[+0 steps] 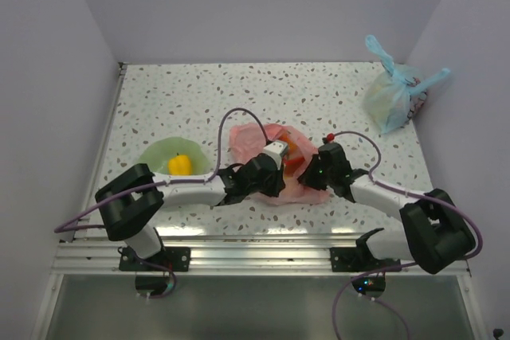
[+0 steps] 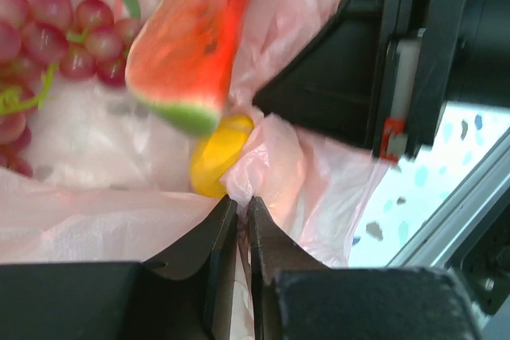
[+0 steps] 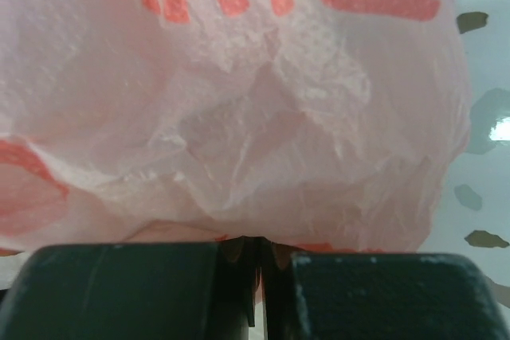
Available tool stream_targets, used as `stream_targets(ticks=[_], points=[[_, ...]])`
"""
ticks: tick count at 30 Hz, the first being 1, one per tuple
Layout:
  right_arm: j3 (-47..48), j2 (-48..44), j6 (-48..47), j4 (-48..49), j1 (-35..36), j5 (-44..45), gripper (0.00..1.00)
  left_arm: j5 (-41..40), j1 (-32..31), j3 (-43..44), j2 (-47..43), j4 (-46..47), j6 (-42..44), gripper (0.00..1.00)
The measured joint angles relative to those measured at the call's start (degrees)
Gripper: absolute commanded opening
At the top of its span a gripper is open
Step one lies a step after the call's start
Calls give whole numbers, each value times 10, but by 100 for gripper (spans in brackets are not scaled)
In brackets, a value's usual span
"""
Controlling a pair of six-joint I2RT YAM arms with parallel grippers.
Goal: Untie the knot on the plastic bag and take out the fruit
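The pink plastic bag [image 1: 267, 137] lies crumpled at the table's middle, between my two arms. My left gripper [image 2: 241, 201] is shut on a fold of its thin film at the mouth. Inside the bag I see fruit: a red watermelon slice [image 2: 195, 45], dark red grapes [image 2: 48, 37] and a yellow piece [image 2: 219, 153] just beyond my fingertips. My right gripper [image 3: 259, 240] is shut on the bag's printed wall [image 3: 239, 101] from the other side. In the top view the left gripper [image 1: 288, 162] and right gripper [image 1: 312, 168] stand close together. The knot is out of view.
A green bowl [image 1: 159, 151] holding one yellow fruit [image 1: 180, 165] sits left of the bag. A light blue tied bag [image 1: 394, 95] stands at the back right, against the wall. The right gripper's black body [image 2: 398, 53] fills the upper right of the left wrist view.
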Motion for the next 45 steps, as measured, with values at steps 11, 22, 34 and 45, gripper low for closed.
stream_targets(ticks=[11, 22, 34, 45], points=[[13, -24, 6, 9, 1, -13, 0, 22, -6, -94, -73, -5, 30, 23], [-11, -82, 8, -30, 1, -6, 0, 69, -35, -61, 10, -6, 70, 16], [-75, -82, 25, -1, 1, -13, 0, 31, 11, -9, 60, -3, 9, 11], [-2, 77, 29, 121, 10, -46, 0, 6, 78, -13, 58, 12, -10, 17]])
